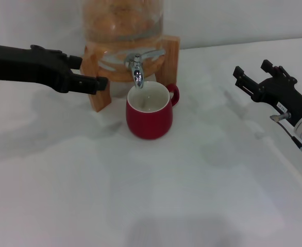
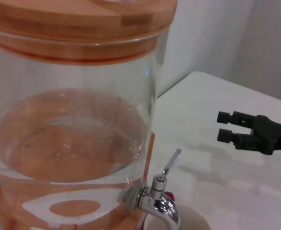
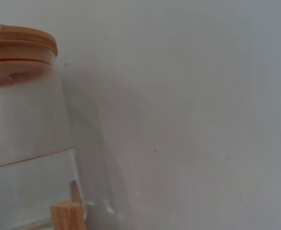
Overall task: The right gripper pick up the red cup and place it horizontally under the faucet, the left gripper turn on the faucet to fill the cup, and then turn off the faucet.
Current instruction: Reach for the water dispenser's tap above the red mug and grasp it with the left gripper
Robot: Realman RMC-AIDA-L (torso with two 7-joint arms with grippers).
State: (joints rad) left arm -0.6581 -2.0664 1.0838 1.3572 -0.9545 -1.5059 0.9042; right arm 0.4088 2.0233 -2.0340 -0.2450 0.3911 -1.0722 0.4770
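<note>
The dispenser (image 1: 122,31), glass on a wooden stand (image 1: 97,77), is the biggest thing at risk: the left end effector (image 1: 91,77) is close beside the stand's near leg, possibly touching it, with its fingers wide open and holding nothing. A careless sideways sweep toward the lever from there could shove the stand and slide the spout off the cup.

The cup (image 1: 149,113) stands upright on the desk (image 1: 151,195), just past the left end effector's tips and a little nearer the robot, and well apart from the right end effector (image 1: 251,78), which hangs released with its fingers spread, off to the side. The cup's axis is vertical, mouth up, handle toward the right end effector and slightly back. Its rim sits directly below the spout, so water should land inside; the cup is squat, so a late shut-off would probably overflow it.

The faucet (image 1: 136,69) points its spout straight down into the cup. Its flat lever (image 2: 171,162) is slim and, in the head view, runs sideways, level with the left end effector's tips. It is small and shiny, so fingers could slip off or half-turn it, leaving a dribble.
</note>
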